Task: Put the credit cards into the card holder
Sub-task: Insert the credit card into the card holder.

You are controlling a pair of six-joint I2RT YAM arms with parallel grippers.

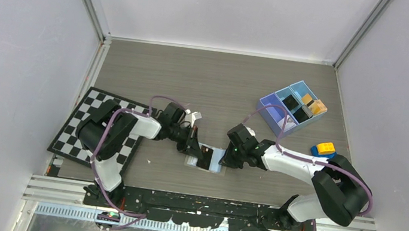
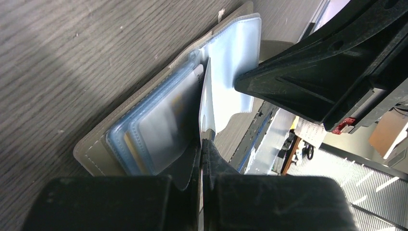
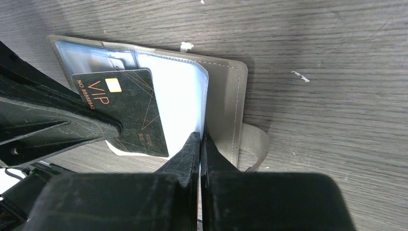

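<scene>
The card holder (image 1: 216, 167) lies open on the table between the two arms, grey-taupe outside (image 3: 226, 96) and pale blue inside (image 2: 231, 67). Its snap tab (image 3: 254, 144) points towards the right arm. My left gripper (image 2: 202, 144) is shut on a black credit card (image 3: 125, 108) with a gold "VIP" print and holds it tilted over the open holder, its far edge at the clear pockets (image 2: 159, 125). In the left wrist view this card (image 2: 206, 96) shows edge-on and whitish. My right gripper (image 3: 199, 137) is shut on the edge of the pale blue inner flap. Other cards sit in the pockets (image 3: 115, 60).
A blue three-compartment tray (image 1: 278, 114) with black and orange items stands at the back right. A yellow and blue object (image 1: 324, 149) lies by the right arm. A checkerboard mat (image 1: 77, 125) lies at the left.
</scene>
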